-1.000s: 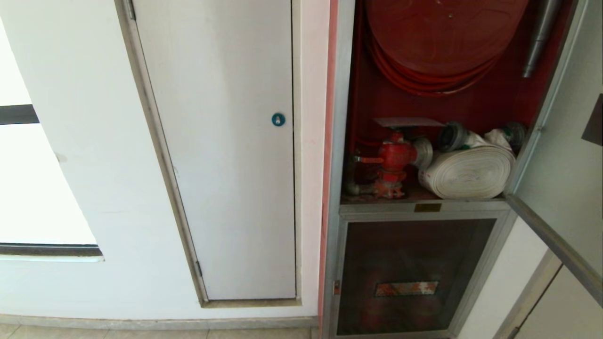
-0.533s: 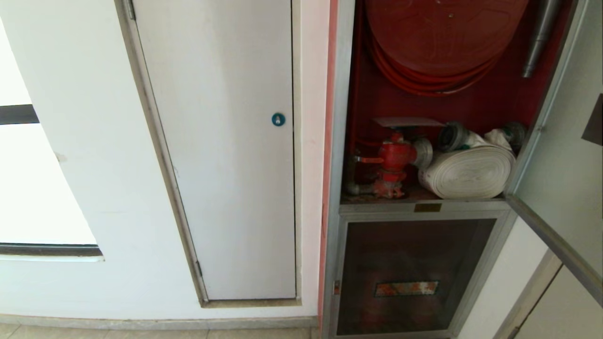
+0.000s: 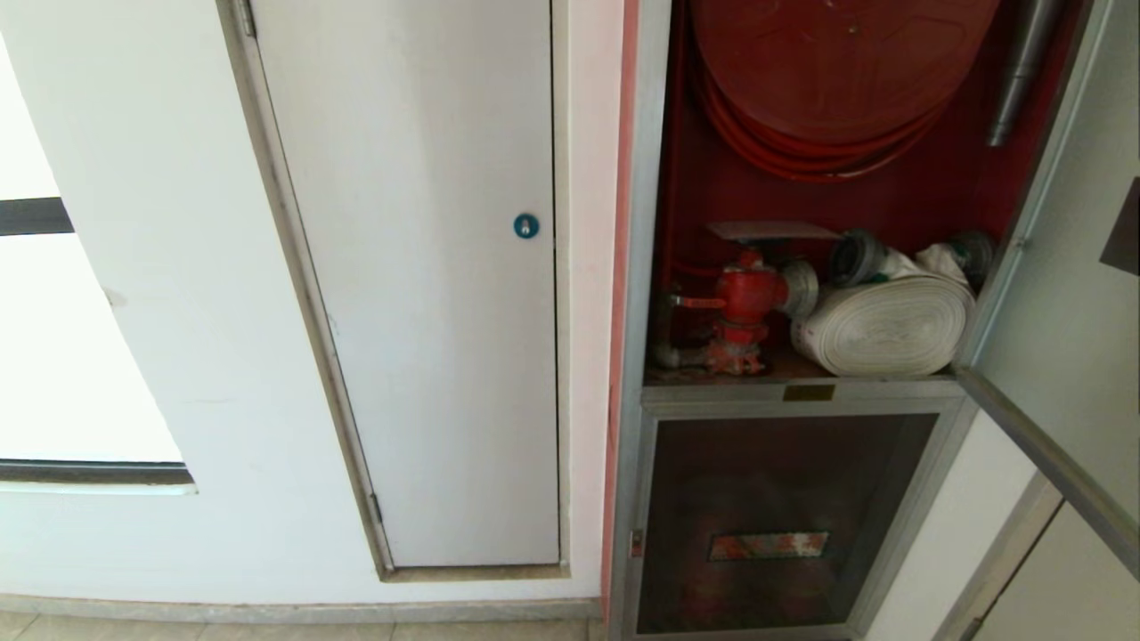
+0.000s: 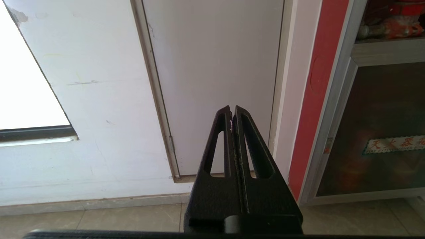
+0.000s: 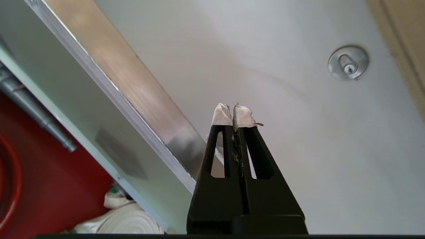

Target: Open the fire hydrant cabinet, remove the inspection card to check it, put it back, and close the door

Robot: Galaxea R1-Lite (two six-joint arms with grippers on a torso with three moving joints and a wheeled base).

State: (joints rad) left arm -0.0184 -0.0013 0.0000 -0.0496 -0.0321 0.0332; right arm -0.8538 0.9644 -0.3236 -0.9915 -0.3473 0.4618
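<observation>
The fire hydrant cabinet [image 3: 643, 267] stands open at the right of the head view, showing its red hose reel [image 3: 837, 71], red valve [image 3: 746, 298] and white rolled hose [image 3: 891, 325]. A flat pale card, the inspection card [image 3: 773, 231], lies on top of the valve. The door [image 3: 1055, 267] is swung out to the right. In the right wrist view my right gripper [image 5: 233, 114] is shut and empty, its white-taped tips close beside the door's aluminium frame edge [image 5: 132, 93]. My left gripper [image 4: 232, 111] is shut and parked, facing the white panel door [image 4: 212, 66].
A white panel door with a blue round lock [image 3: 525, 226] fills the wall left of the cabinet. Below the open compartment is a shut dark glass panel with a strip label [image 3: 768, 545]. Behind the right gripper is a pale surface with a round metal lock [image 5: 348, 62].
</observation>
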